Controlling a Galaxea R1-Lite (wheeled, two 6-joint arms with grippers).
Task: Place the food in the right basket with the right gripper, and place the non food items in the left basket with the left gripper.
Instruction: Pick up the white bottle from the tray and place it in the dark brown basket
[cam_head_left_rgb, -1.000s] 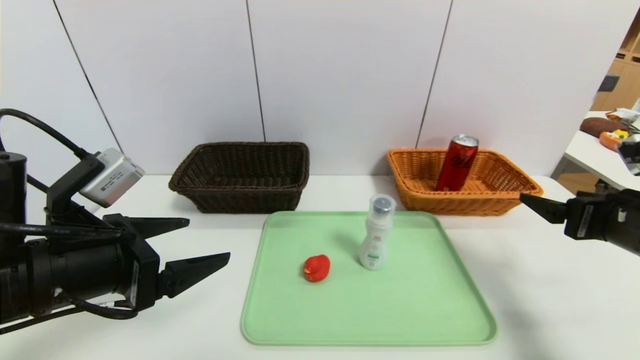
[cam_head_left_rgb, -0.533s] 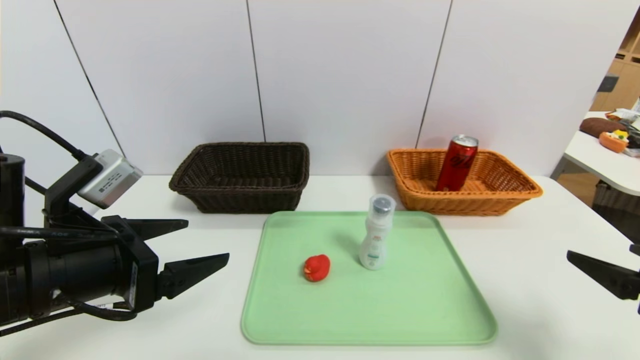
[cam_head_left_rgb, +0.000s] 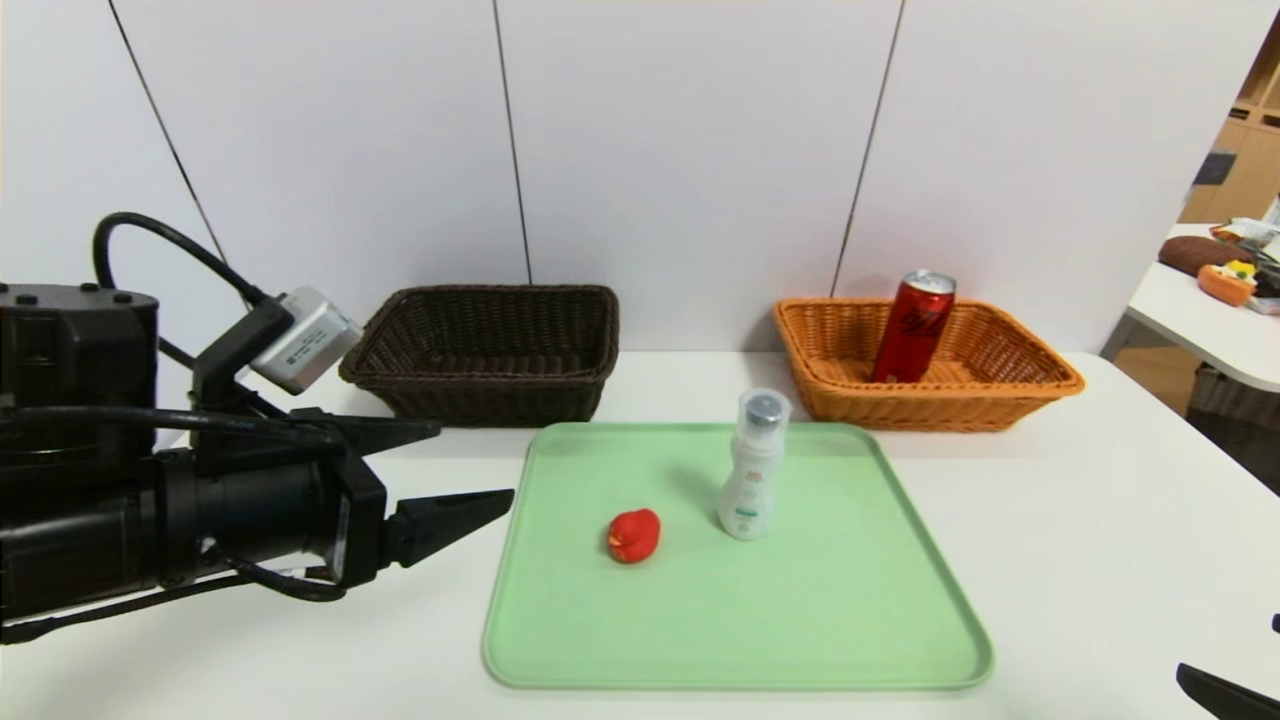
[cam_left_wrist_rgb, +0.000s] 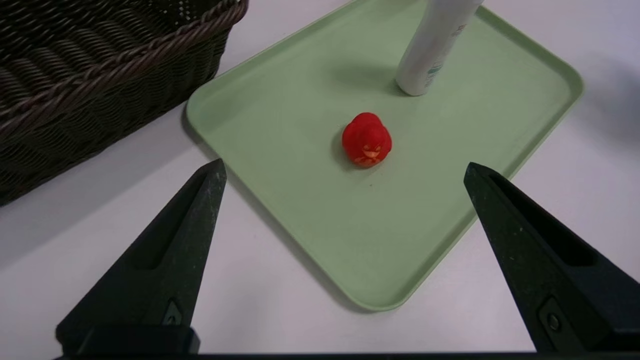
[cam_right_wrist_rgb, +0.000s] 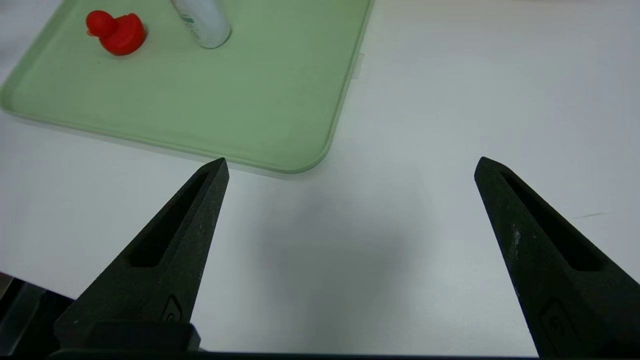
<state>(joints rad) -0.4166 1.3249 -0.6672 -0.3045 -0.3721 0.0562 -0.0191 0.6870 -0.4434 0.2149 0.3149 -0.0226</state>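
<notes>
Nearer the green tray (cam_head_left_rgb: 740, 640) than before, the left end effector (cam_head_left_rgb: 476, 460), open and empty.

green tray (cam_head_left_rgb: 740, 640): on white table (cam_head_left_rgb: 1060, 520) | side table (cam_head_left_rgb: 1216, 323): right, brown item (cam_head_left_rgb: 1192, 252), orange item (cam_head_left_rgb: 1224, 286) on it

Right gripper (cam_right_wrist_rgb: 352, 158) mostly outside head view
</notes>
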